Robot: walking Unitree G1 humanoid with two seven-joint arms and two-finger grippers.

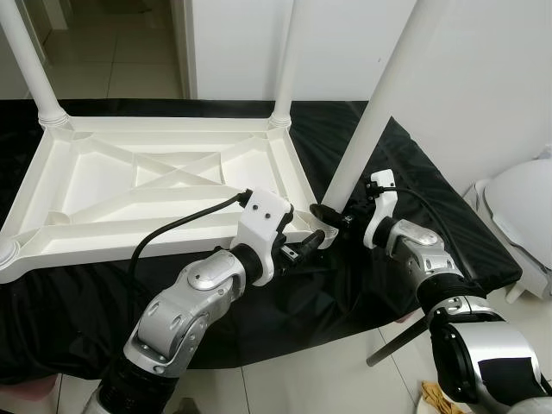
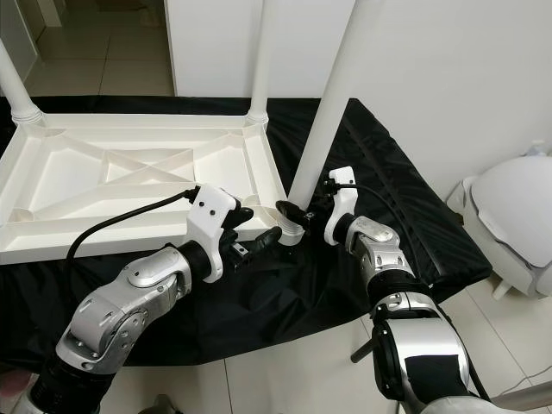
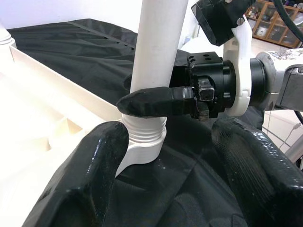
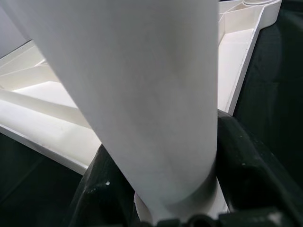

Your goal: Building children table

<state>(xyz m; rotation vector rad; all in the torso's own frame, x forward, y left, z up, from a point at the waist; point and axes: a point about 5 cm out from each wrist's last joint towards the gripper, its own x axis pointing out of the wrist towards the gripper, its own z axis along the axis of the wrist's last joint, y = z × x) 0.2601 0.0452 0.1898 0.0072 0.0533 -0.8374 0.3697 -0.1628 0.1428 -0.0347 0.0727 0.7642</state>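
Seating the leg (image 1: 371, 112) in the tabletop (image 1: 155, 185) corner socket; right gripper (image 3: 156, 101) clamps it just above, left gripper (image 1: 312, 244) open beside. I'll twist next.

White plastic furniture parts on black cloth.

The tabletop (image 1: 155, 172) and table leg (image 3: 154, 61) are seen as smooth, matt white plastic; the cloth (image 1: 431, 190) is rendered black, creased, faintly sheened. The right tool (image 3: 156, 101) is clad in matt black rubbery fingers, and the floor tiles (image 1: 285, 388) are shown pale and glossy.
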